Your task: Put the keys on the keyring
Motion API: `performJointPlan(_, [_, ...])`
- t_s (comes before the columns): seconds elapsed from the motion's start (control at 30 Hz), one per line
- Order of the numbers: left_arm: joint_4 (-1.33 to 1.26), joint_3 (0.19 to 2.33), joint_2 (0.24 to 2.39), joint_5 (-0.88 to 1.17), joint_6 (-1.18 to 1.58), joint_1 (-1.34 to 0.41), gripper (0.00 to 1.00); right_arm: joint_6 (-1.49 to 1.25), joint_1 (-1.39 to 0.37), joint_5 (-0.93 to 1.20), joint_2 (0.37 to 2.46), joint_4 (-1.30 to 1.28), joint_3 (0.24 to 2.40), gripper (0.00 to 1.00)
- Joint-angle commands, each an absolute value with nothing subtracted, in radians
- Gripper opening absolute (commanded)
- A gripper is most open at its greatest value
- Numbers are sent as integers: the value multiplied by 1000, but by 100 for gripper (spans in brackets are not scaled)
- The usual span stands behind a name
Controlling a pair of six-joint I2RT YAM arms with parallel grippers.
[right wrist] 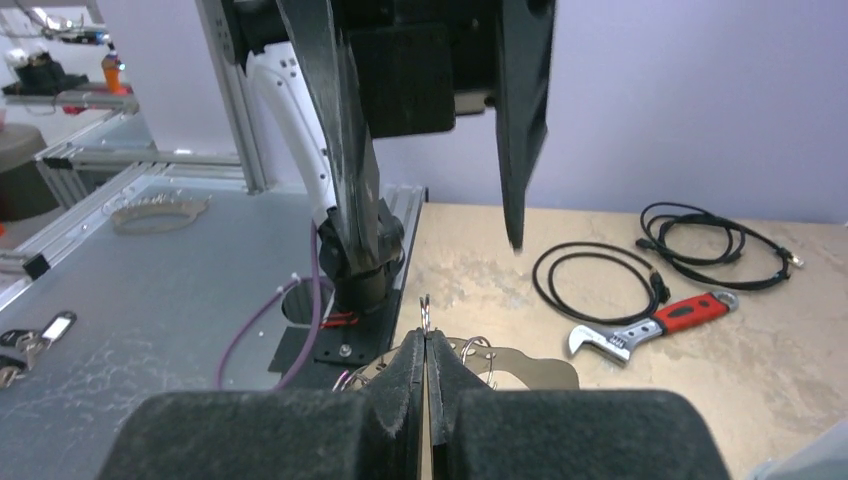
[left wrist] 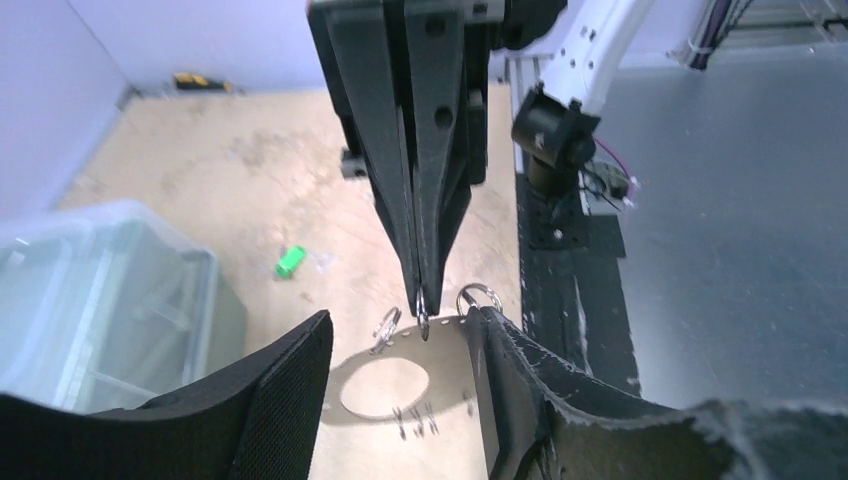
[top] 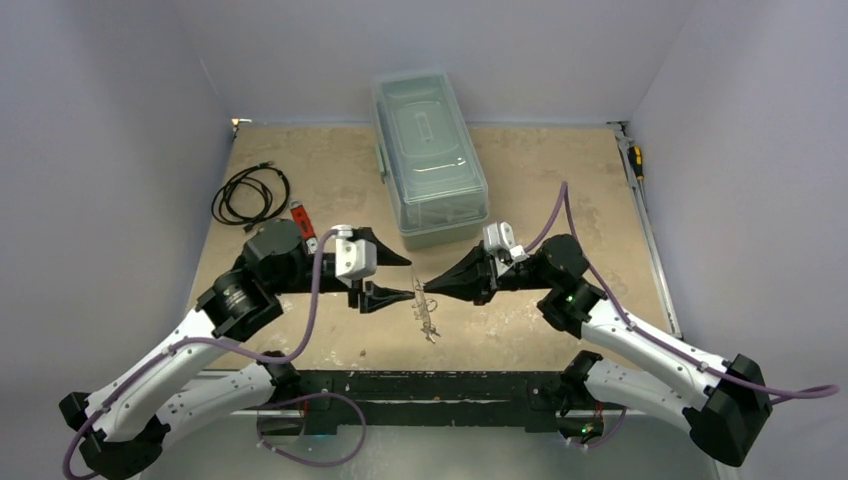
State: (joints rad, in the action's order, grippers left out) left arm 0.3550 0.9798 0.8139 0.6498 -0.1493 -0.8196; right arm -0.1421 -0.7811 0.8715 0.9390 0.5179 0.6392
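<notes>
Keyring (top: 428, 318): over the near middle of the bench (top: 330, 170), just below the tips of both end effectors; its flat band hangs clear of the bench.
Right end effector (top: 428, 286): fingers pressed fully together, pinching one small wire ring on the keyring's edge, and the ring stands upright above the tips.
Left end effector (top: 410, 278): fingers wide apart, clamping nothing; it faces the right one tip to tip, and the keyring's band lies between its fingers in the wrist view.
Green key (left wrist: 290, 262): loose on the bench beyond the keyring, near the clear bin.
Wrench (right wrist: 650, 325): red-handled, lying just beyond the left arm.
Cables (top: 250, 195): black coils, far left.
Clear bin (top: 430, 155): lidded, far centre.
</notes>
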Motion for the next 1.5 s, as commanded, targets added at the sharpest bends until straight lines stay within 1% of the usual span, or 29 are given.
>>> performJointPlan(0.0, [189,964,726,617,-125,-823,50,-227,-787,811,904,746,601,0])
performJointPlan(0.13, [139,927,679,602,-128,-823,45,-277,-787,790,891,856,577,0])
performJointPlan(0.33, [123,915,678,615,-119,-823,37,-351,-787,777,904,998,561,0])
performJointPlan(0.57, [60,878,681,629,-86,-823,36,-416,-787,756,922,1133,534,0])
performJointPlan(0.83, [-85,824,689,634,-14,-822,31,-474,-788,743,943,1245,518,0])
performJointPlan(1.27, [-271,779,733,684,101,-822,28,-541,-791,689,998,1441,494,0])
performJointPlan(1.47, [-293,781,733,705,120,-822,26,-545,-794,680,1006,1448,494,0])
